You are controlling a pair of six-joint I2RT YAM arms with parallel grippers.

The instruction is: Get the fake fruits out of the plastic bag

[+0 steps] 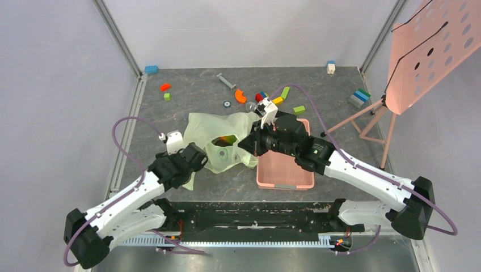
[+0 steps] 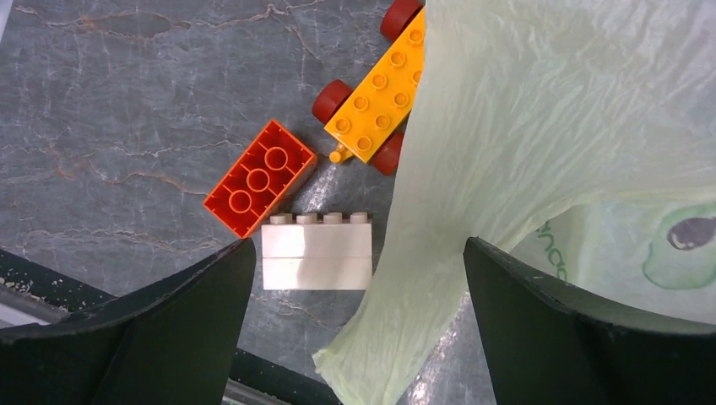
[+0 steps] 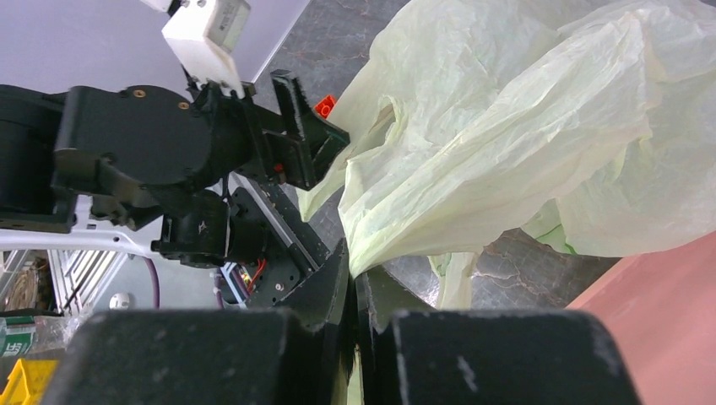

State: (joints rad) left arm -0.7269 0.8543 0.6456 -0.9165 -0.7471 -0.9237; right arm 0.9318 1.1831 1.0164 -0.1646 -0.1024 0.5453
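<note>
Plastic bag (image 1: pixel 204 127) slumped mid-desk (image 1: pixel 187 85), fruit inside.
Thin, crinkly and limp, it looks nearly weightless and best pinched at a loose edge. I see the right tool (image 3: pixel 353 283) clamped on a fold, while the left tool (image 2: pixel 356 253) gapes wide around the near corner. Its long axis runs diagonally between them, and a mango (image 1: pixel 228 139) shows through.

This was a robotics lab test cell: a grey stone-patterned worktop (image 1: pixel 193 85) boxed in by plain pale walls (image 1: pixel 249 28) on aluminium frame posts (image 1: pixel 116 37) at its far corners. A left arm (image 1: pixel 122 199) and a right arm (image 1: pixel 368 173), white and black, were bolted along the worktop's near edge, trailing purple cables (image 1: pixel 134 118). A pink perforated panel (image 1: pixel 431 51) stood on a tripod (image 1: pixel 354 118) on the worktop's right side.
</note>
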